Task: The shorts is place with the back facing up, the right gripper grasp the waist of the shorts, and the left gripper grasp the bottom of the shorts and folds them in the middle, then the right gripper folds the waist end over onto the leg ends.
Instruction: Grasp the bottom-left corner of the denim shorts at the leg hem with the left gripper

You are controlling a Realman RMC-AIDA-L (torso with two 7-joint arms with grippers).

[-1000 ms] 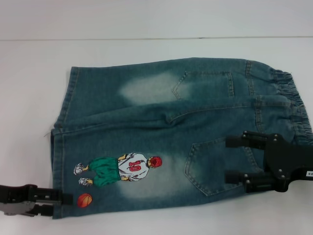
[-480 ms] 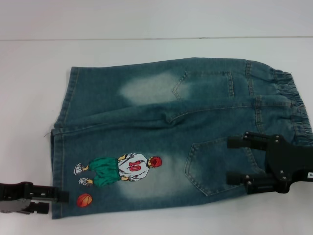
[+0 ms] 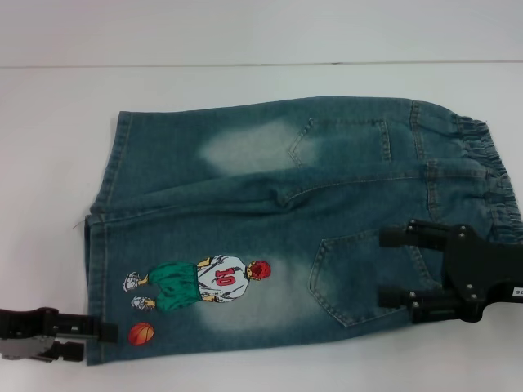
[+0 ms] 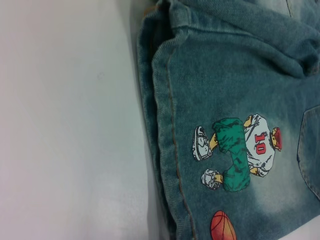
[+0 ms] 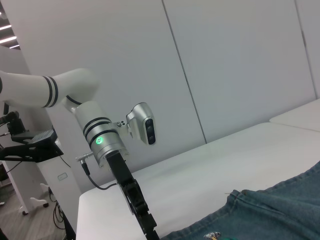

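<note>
The left pincer [image 3: 102,341] sits at the near left, fingers parted either side of the hem [image 3: 96,290] by the orange ball patch [image 3: 141,333]. The right pincer [image 3: 391,266] hangs open over the near back pocket [image 3: 351,278]. The shorts [image 3: 270,212] lie flat on the white worktop [image 3: 49,147], waistband [image 3: 490,175] far right

Blue-green faded denim shorts [image 3: 278,220] — pale bleached patches, orange basketball [image 3: 141,333], white table [image 3: 49,163]
</note>
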